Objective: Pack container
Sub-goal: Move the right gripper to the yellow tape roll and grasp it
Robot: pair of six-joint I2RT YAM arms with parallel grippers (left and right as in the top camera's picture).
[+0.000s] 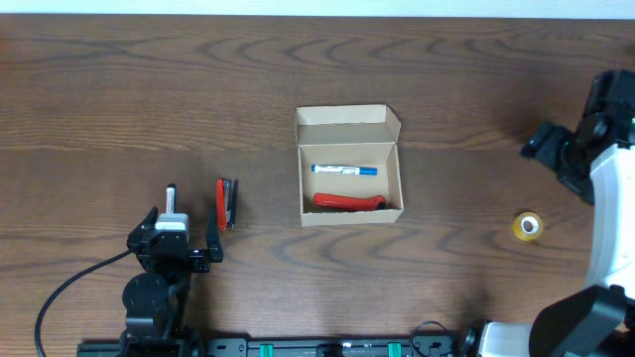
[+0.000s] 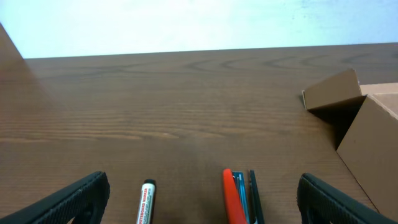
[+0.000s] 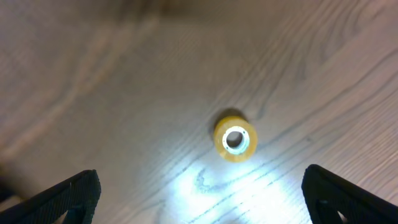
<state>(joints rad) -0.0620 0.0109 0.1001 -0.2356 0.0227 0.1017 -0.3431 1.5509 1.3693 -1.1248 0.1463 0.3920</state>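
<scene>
Left pincer [image 2: 202, 193] spread — container [image 1: 347, 134] holds blue marker [image 1: 344, 171], red tool [image 1: 347, 202].

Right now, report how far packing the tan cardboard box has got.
Done: the open tan cardboard box holds a blue-and-white marker and a long red tool. In hand: nothing; the left gripper and right gripper are open. Left: the black-capped white marker, red-and-black tool and yellow tape roll lie on the table.
</scene>
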